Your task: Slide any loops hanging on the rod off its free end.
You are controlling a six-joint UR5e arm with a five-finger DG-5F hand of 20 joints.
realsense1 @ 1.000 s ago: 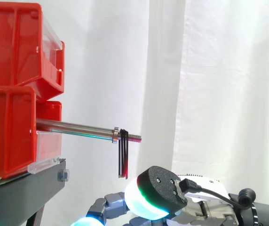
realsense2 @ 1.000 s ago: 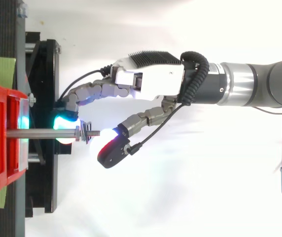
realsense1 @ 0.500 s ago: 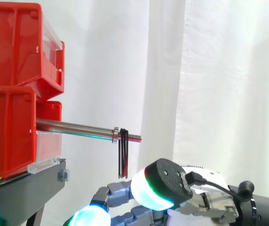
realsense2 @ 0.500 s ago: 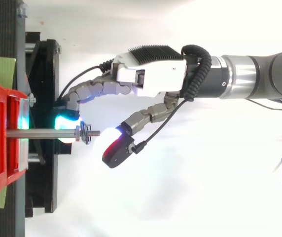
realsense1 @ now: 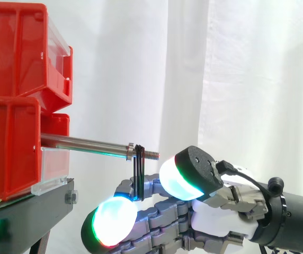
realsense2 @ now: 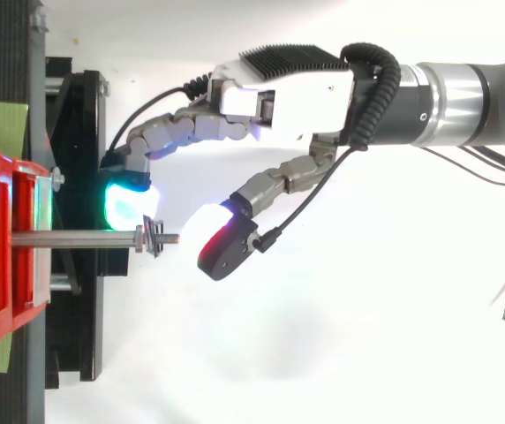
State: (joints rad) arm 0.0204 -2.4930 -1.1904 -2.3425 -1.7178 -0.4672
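**Limp black loops near the rod tip: where I'd grab them**

Starting at the left, the red bins [realsense1: 14,106] sit stacked on the black stand [realsense1: 29,211]. The rod [realsense1: 82,143] pokes out of them toward the right, roughly level. The loops [realsense1: 137,166] hang just past a washer-like collar [realsense1: 131,150], close to the threaded free end [realsense1: 152,154], and drape straight down.

They look thin, limp and nearly weightless to me — so I'd expect them to swing and bunch rather than push along like something stiff. The threads could also snag them.

Further right is the hand [realsense2: 297,88], fingers spread apart and holding nothing. From above, one glowing fingertip [realsense2: 127,201] sits just beside the rod at about the collar, and the thumb pad [realsense2: 222,240] is out past the tip. I can't tell whether any finger touches the loops' lower ends.

I'd hook them high up, right under the rod, and drag outward — not tug at the dangling bottoms.
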